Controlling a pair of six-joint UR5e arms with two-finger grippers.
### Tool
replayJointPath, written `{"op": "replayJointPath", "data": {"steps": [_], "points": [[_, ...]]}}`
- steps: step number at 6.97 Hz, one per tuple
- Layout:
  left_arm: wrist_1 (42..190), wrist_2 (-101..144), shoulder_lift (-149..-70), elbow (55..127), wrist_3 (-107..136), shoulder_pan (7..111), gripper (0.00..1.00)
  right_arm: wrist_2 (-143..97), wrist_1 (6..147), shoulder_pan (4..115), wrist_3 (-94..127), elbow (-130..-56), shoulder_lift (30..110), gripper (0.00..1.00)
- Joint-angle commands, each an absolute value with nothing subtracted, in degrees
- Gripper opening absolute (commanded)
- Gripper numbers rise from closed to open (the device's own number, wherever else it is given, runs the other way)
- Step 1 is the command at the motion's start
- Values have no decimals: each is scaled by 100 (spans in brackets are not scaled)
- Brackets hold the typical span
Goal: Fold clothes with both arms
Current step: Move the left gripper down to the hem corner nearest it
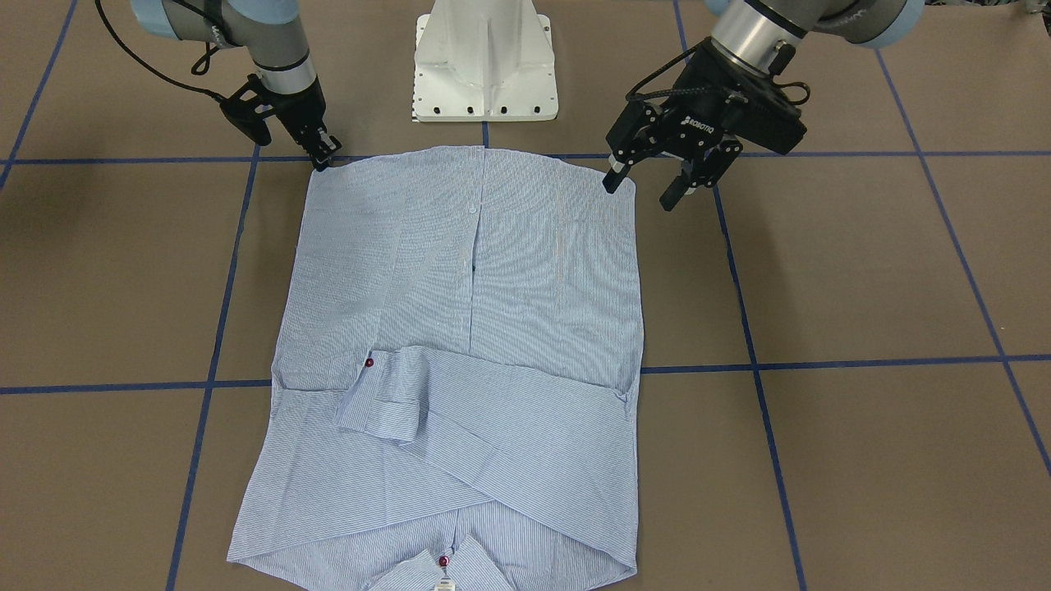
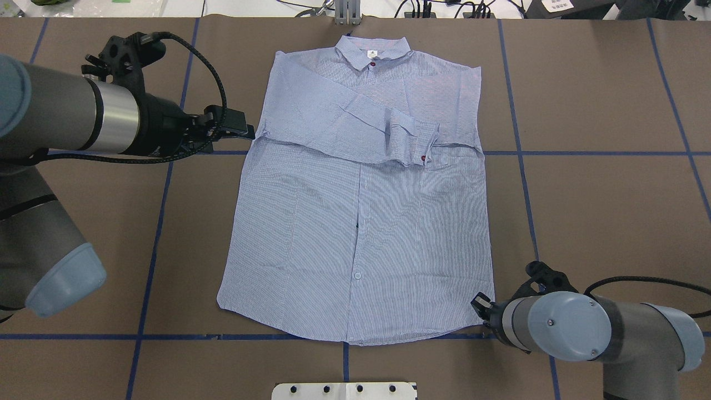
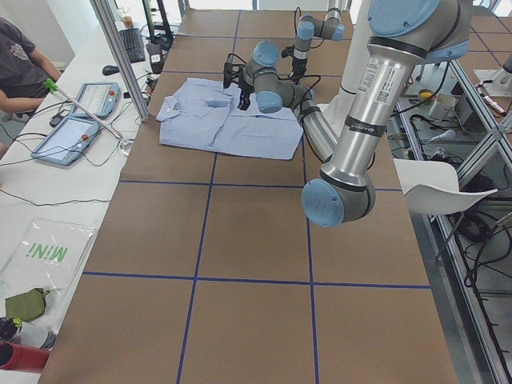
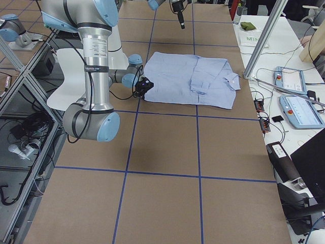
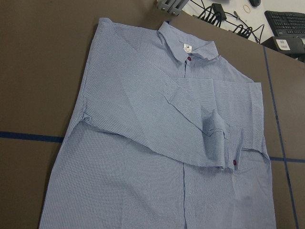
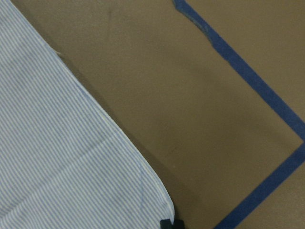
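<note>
The light blue striped shirt [image 1: 493, 328] [image 2: 361, 222] lies flat and front up, with its collar [image 2: 373, 53] at the far side. One sleeve is folded across the chest, its cuff [image 2: 414, 141] near the middle. My left gripper [image 1: 640, 193] [image 2: 239, 130] hangs open above the table beside the shirt's right armpit, holding nothing. The left wrist view looks down on the shirt [image 5: 167, 143]. My right gripper [image 1: 324, 158] is low at the near hem corner and looks shut on it. Its fingertip [image 6: 170, 223] touches the shirt [image 6: 57, 143] at that corner. In the overhead view the wrist hides it.
The white pedestal base [image 1: 484, 66] [image 2: 344, 390] stands just behind the hem. Blue tape lines [image 2: 522, 153] cross the brown table. Beyond the collar side, a bench holds control tablets [image 3: 76, 120] [image 4: 292, 79], and a seated person [image 3: 20, 64] is there.
</note>
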State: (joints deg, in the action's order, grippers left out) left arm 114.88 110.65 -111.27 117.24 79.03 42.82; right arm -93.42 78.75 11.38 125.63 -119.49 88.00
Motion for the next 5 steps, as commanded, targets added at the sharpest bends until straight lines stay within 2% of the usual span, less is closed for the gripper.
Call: {"op": "replayJointPath", "data": {"steps": [1,2,5], "points": [[11331,11100,-11031,11794,8330,4219,93,-9360,7884,1169,12577,-12198,8824,0],[11059,11057,-10595,12056,8341,3845,100,-9369,7884,1178,12577,-12217,8833,0],[11039,10644,-9811,11998,9137,2885,99,-9728,7866,1309,12560,-12304,8886,0]]}}
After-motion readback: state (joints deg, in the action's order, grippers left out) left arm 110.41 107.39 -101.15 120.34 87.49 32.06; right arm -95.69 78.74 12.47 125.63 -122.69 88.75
